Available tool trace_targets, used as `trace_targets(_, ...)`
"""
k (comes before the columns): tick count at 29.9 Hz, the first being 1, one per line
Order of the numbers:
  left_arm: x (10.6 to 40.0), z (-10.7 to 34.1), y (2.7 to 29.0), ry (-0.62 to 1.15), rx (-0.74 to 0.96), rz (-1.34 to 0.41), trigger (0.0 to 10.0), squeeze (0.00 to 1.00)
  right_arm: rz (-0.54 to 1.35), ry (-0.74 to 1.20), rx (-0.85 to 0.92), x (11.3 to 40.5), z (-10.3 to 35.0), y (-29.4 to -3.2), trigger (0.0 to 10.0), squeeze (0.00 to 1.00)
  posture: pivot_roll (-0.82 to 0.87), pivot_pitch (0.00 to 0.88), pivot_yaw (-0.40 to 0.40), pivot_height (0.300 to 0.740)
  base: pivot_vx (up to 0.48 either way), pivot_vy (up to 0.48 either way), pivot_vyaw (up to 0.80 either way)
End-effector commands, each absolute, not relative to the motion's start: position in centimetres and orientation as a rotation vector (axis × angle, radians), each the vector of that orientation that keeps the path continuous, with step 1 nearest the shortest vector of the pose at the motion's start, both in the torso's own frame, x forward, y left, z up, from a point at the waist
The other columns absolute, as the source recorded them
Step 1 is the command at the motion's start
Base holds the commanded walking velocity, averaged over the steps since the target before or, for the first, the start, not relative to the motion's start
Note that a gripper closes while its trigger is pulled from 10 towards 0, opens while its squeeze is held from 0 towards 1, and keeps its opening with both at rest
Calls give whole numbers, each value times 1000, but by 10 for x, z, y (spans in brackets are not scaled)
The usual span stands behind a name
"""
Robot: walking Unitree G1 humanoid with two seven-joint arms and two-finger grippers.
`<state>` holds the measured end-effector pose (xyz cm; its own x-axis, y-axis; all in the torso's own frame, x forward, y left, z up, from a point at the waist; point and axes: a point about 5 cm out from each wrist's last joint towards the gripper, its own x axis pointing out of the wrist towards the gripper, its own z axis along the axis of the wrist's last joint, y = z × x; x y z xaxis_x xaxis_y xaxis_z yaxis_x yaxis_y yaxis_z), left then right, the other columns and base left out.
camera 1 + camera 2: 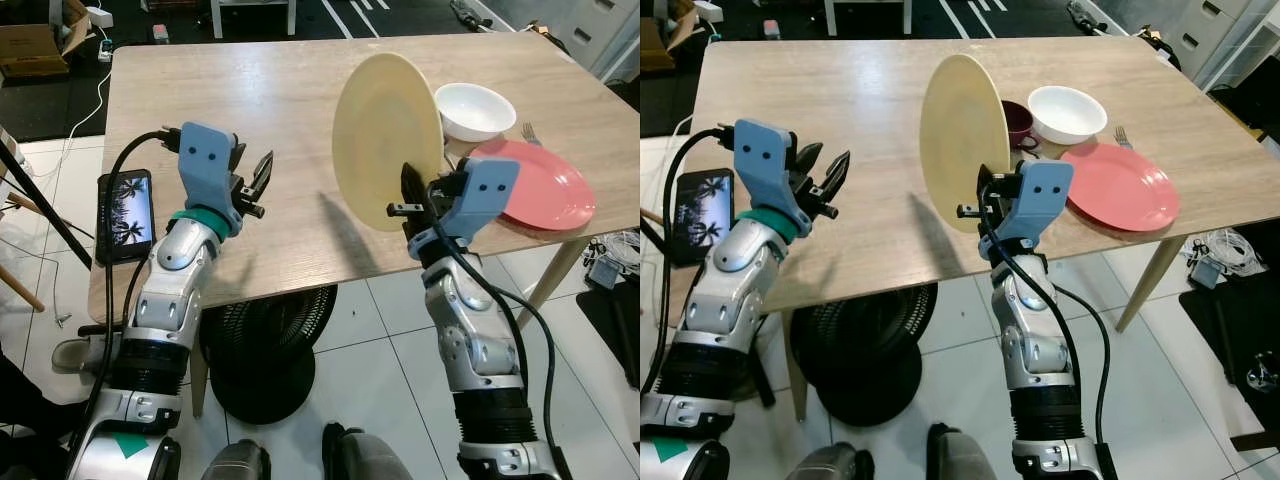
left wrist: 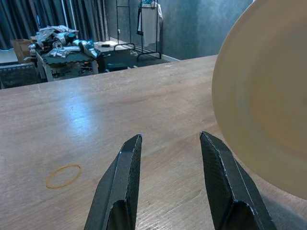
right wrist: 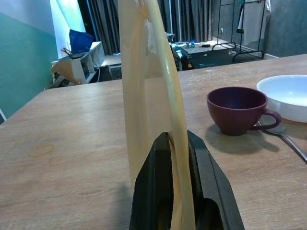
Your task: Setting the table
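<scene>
Right gripper (image 1: 408, 195) clamped on cream plate (image 1: 386, 140), held on edge above wooden table (image 1: 260, 100).
Left gripper (image 1: 258, 182) at 9 o'clock of plate, fingers (image 2: 120, 187) parted wide, holding nothing. At 3 o'clock: white bowl (image 1: 474, 110), pink plate (image 1: 545, 185) part-hidden by wrist, maroon cup (image 1: 1017, 122) and fork (image 1: 531, 132) mostly covered. Phone (image 1: 126, 212) at table's left edge.

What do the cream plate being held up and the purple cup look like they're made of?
The cream plate, pinched on edge by the right gripper, looks like matte plastic or melamine: thin rim, dull even surface. The purple cup seems glazed ceramic, with soft sheen and thick walls, though plastic is possible.
</scene>
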<state>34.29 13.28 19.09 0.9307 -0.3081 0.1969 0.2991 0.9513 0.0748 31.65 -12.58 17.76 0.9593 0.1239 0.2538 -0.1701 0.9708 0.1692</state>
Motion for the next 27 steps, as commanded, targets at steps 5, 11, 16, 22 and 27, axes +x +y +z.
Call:
trace_targets(5, 345, 190, 128, -200, 39, -319, 10000, 0, 135, -231, 175, 317, 176, -129, 10000, 0, 30, 0, -4, 740, 0, 0, 0)
trace_targets(11, 346, 190, 127, -200, 40, -325, 10000, 0, 129, -231, 175, 317, 176, -131, 10000, 0, 32, 0, -4, 740, 0, 0, 0)
trace_targets(16, 346, 190, 128, -201, 45, -322, 10000, 0, 130, -232, 178, 319, 176, -130, 10000, 0, 35, 0, -2, 740, 0, 0, 0)
trace_targets(22, 346, 189, 129, -198, 47, -318, 10000, 0, 135, -231, 173, 319, 176, -129, 10000, 0, 35, 0, -5, 740, 0, 0, 0)
trace_targets(27, 346, 187, 128, -193, 47, -319, 10000, 0, 132, -227, 161, 320, 175, -131, 10000, 0, 29, 0, -6, 740, -288, 0, 0)
